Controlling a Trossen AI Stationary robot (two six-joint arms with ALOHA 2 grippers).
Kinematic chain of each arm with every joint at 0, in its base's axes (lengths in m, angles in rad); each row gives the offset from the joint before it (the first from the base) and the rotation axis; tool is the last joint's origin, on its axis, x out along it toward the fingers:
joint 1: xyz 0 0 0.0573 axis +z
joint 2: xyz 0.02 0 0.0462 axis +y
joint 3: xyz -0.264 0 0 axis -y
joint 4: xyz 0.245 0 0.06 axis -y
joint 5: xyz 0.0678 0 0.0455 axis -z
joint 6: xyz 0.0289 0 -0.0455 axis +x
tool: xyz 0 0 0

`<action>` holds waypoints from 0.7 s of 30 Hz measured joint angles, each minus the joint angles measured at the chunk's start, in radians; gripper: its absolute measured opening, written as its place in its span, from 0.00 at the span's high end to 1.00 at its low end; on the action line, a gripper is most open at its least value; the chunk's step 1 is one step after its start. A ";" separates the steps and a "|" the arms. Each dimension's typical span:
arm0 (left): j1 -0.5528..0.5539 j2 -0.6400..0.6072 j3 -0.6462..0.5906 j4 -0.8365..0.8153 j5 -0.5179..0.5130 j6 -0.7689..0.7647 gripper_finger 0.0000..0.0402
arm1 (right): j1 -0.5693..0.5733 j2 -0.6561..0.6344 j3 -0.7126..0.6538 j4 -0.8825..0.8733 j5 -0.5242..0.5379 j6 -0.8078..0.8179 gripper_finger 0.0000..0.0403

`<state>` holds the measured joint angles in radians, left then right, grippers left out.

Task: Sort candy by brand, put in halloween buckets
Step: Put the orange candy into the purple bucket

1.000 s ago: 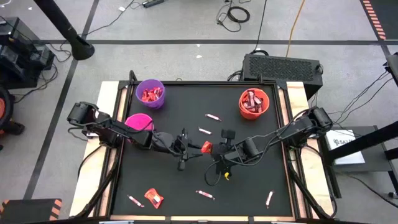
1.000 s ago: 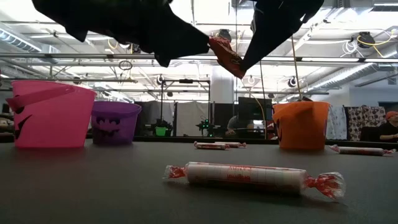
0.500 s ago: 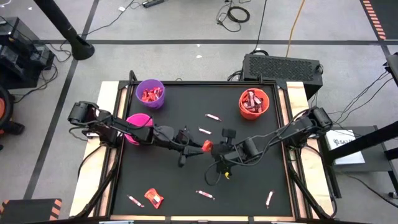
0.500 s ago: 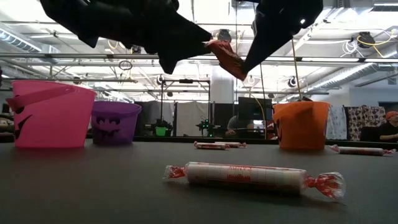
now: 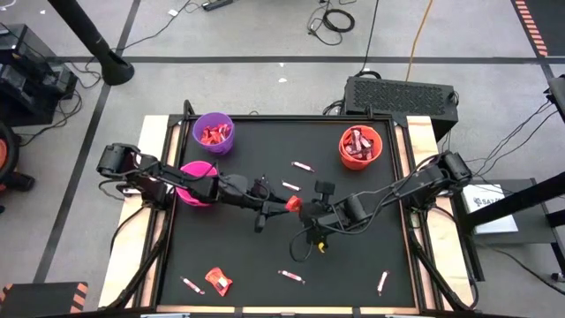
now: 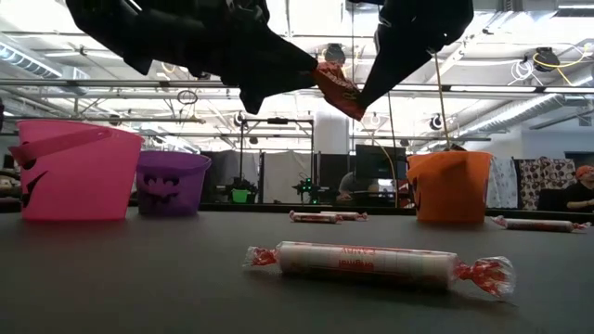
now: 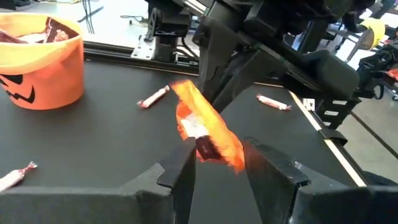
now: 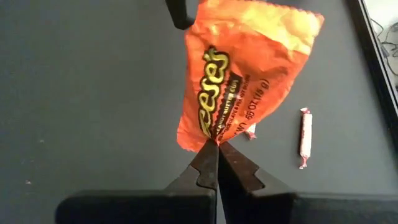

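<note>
An orange Reese's packet [image 8: 242, 74] hangs in the air over the middle of the black table [image 5: 229, 256], with my right gripper [image 8: 216, 146] shut on it. My left gripper [image 7: 219, 165] comes in from the left and is open. Its two fingers stand on either side of the packet's free end [image 7: 208, 140]; I cannot tell whether they touch it. The purple bucket [image 5: 196, 132] and the orange bucket [image 5: 342, 148] hold candy at the far side. The magenta bucket [image 5: 190, 170] stands partly under my left arm. My right gripper pinches the packet by a narrow bit of its crimped end [image 8: 211, 138] between its two fingertips. The fingers slant down from the table's right. The packet sticks out beyond the fingertips, tilted and lifted clear of the table [image 6: 339, 88].
Thin wrapped sticks lie loose on the table [image 5: 303, 166] [image 5: 290, 185] [image 5: 291, 276] [image 5: 382, 281] [image 5: 192, 284], one close to the low camera [image 6: 371, 263]. A red packet [image 5: 218, 281] lies near the front left.
My left gripper has swung a little toward the table's far edge and in to the packet while rolling about its own axis, so its fingers now flank the packet's free end. My right gripper and the packet have kept still.
</note>
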<state>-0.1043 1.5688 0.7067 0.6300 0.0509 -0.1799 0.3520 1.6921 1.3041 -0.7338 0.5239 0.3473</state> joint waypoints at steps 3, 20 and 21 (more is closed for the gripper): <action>0.001 0.000 0.000 -0.001 0.000 0.001 0.66 | -0.004 0.000 0.000 0.000 0.001 -0.005 1.00; 0.000 0.000 0.000 -0.026 0.000 0.037 0.99 | -0.006 0.000 0.000 0.016 0.000 -0.120 0.91; 0.000 0.000 0.000 -0.026 0.000 0.038 0.99 | -0.006 0.000 0.000 0.016 0.000 -0.131 0.89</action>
<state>-0.1040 1.5688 0.7067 0.6036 0.0509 -0.1421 0.3458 1.6924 1.3037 -0.7177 0.5236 0.2159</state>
